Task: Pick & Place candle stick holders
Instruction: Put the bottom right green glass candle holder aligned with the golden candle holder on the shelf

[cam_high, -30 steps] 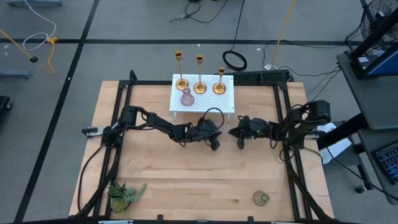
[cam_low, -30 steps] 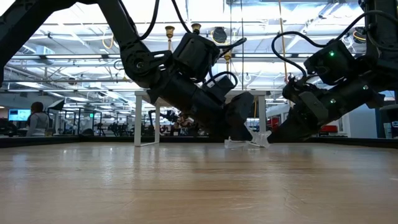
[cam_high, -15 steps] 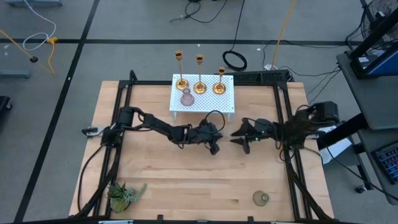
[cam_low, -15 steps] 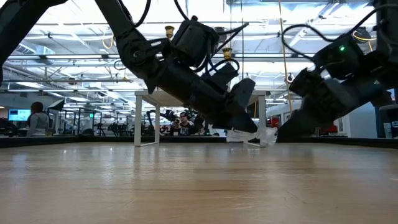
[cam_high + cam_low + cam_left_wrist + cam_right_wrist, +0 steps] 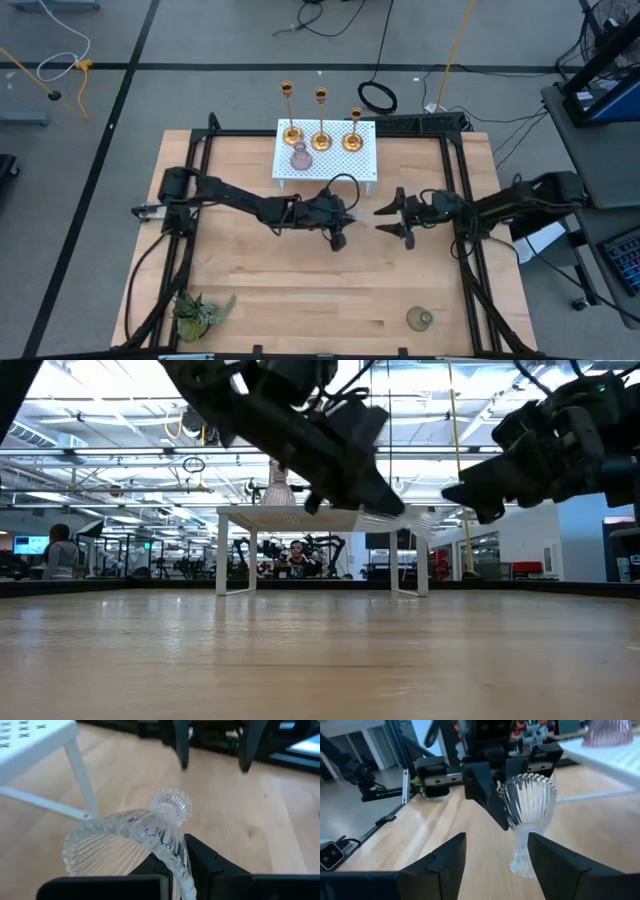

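Observation:
A clear ribbed glass holder (image 5: 131, 832) is held in my left gripper (image 5: 340, 230) above the middle of the table. It also shows in the right wrist view (image 5: 529, 800). My right gripper (image 5: 384, 219) is open and empty just to the right of it, fingers pointing at it. Three gold candlesticks (image 5: 321, 125) and the pink glass holder (image 5: 300, 157) stand on the white perforated rack (image 5: 345, 165) at the far side. The green glass holder (image 5: 420, 319) stands on its base near the front right edge. My left gripper pinches the rim of the clear holder's cup (image 5: 169, 854), one finger inside the cup and one outside, as far as the wrist view shows. The holder is lifted clear of the table, cup upward and stem and foot (image 5: 521, 864) hanging below.
A green leafy sprig (image 5: 200, 310) lies at the front left corner. The black frame rails (image 5: 462, 200) run along the table's sides. The rack's white legs (image 5: 222, 550) stand just beyond the grippers. Bare wood lies in front of both grippers.
My left gripper has risen from the table with the clear holder, which is now lifted clear. My right gripper has drawn back from the holder toward the table's right edge and has also risen.

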Available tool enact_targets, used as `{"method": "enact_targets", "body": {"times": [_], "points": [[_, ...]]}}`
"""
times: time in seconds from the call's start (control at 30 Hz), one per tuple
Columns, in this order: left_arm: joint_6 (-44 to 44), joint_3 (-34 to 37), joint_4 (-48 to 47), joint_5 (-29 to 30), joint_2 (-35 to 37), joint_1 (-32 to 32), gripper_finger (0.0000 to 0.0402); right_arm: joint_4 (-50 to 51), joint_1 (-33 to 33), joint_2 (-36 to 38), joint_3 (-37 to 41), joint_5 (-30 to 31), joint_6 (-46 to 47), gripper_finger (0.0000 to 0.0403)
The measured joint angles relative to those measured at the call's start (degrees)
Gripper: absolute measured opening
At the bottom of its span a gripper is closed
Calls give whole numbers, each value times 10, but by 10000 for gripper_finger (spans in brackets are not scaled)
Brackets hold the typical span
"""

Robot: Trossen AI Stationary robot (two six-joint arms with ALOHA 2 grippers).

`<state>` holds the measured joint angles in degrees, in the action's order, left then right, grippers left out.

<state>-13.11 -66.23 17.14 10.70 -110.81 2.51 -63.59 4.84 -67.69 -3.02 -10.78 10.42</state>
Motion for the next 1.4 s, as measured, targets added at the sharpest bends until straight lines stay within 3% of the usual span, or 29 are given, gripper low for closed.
{"method": "enact_targets", "body": {"times": [0.53, 0.67, 0.77, 0.93, 1.13, 1.27, 1.4], "points": [[131, 0, -121, -2, 246, 59, 27, -74, -34, 62, -14, 57, -98, 208], [155, 0, -129, -2, 275, 60, 27, -66, -58, 48, -48, 108, -176, 208], [166, 3, -131, -2, 284, 60, 27, -61, -72, 27, -77, 110, -209, 208], [149, 62, -118, 2, 322, 47, 27, -60, -80, -6, -107, 109, -220, 208], [149, 156, -110, 19, 480, 42, 27, -60, -80, -23, -110, 110, -218, 208], [161, 289, 2, 11, 561, 50, 27, -70, -80, -35, -116, 141, -222, 208], [151, 437, 278, -41, 553, 51, 27, -66, -80, -73, -153, 153, -223, 208]]}}
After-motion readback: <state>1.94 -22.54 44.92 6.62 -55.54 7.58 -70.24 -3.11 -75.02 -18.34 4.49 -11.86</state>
